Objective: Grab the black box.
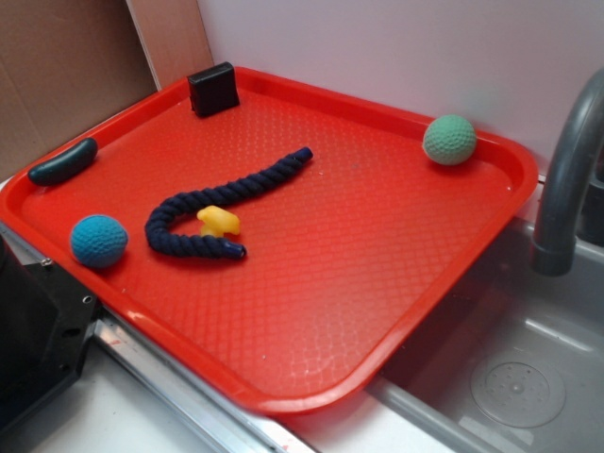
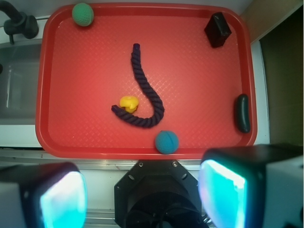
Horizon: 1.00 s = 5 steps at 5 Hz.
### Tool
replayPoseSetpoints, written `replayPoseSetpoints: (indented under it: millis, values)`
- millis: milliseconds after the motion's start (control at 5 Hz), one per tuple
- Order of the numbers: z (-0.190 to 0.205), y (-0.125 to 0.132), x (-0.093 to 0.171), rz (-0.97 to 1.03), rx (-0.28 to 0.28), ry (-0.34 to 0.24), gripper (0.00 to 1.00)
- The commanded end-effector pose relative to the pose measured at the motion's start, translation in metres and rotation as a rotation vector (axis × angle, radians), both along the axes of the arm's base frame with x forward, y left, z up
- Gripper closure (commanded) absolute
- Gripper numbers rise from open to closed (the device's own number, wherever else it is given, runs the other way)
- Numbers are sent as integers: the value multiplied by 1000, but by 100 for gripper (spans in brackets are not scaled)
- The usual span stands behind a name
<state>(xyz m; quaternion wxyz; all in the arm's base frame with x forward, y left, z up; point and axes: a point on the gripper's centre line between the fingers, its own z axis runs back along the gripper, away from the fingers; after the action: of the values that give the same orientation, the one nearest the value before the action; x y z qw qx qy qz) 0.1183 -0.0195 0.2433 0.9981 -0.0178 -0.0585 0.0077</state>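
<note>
The black box (image 1: 213,89) stands in the far left corner of the red tray (image 1: 377,311); the wrist view shows the black box (image 2: 217,29) at the tray's (image 2: 47,95) top right corner. My gripper (image 2: 142,194) hangs high above the robot base, short of the tray's near edge and far from the box. Its two fingers (image 2: 223,194) are wide apart with nothing between them. The gripper is out of sight in the exterior view.
On the tray lie a navy rope (image 1: 222,203), a small yellow toy (image 1: 218,222), a blue knitted ball (image 1: 98,240), a green knitted ball (image 1: 449,140) and a dark sausage-shaped object (image 1: 62,161). A grey faucet (image 1: 566,179) and sink (image 1: 510,377) sit to the right.
</note>
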Motion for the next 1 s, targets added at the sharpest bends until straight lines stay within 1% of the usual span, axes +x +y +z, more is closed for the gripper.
replayPoseSetpoints:
  millis: [0,200,400,600,800]
  values:
    - [0,0,0,0,0,0,0]
    - [-14,46,50,-194,67,-107,0]
    - [-30,75,102,-290,119,-172,0]
    - [-58,87,138,-330,172,-229,0]
    - [-58,87,138,-330,172,-229,0]
